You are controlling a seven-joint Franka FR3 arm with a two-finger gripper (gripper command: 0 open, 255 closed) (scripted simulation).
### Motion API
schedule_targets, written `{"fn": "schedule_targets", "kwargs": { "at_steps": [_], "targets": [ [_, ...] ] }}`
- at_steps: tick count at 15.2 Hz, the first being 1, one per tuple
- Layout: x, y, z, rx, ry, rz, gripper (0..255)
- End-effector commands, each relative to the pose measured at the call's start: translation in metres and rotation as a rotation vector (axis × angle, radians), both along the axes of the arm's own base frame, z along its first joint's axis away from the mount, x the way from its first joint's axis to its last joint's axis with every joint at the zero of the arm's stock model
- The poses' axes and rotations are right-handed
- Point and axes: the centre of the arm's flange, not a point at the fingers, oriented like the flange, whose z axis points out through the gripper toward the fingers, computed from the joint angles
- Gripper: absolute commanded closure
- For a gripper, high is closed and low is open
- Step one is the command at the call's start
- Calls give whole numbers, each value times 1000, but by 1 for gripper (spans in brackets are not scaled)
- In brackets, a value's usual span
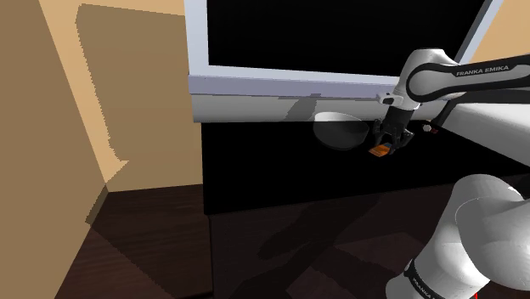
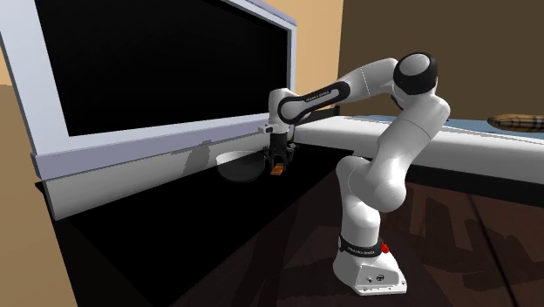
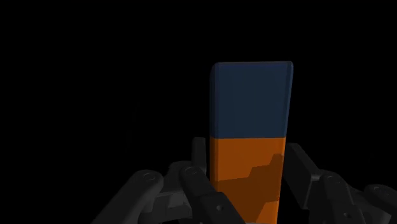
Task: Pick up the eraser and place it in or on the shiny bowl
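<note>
- Gripper (image 1: 381, 146): fingers (image 3: 198, 156) open around the eraser, one beside each long side.
- Eraser (image 3: 251, 102): a block, with the orange half between the open fingers and the dark blue half sticking out past the fingertips.
- Bowl (image 1: 340, 132): pale grey, on the black surface (image 2: 218, 235) below a white-framed panel (image 1: 280, 85). The eraser lies just beside its rim, on the shoulder view's right.

A black top (image 2: 174, 253) carries the things. A grey bowl (image 2: 237, 164) seems to sit right on it, by the white ledge (image 2: 131, 170). In the second exterior view, the bowl is at ten o'clock from the robot's stand (image 2: 370, 272).
</note>
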Motion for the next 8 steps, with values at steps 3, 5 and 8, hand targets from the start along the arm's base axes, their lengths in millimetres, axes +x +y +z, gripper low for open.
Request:
{"fn": "schedule_targets", "kwargs": {
  "at_steps": [3,5,8],
  "targets": [
    [-1,-1,-3,2,6,0,255],
    [-1,1,-3,2,6,0,255],
    [-1,1,13,2,6,0,255]
  ]
}}
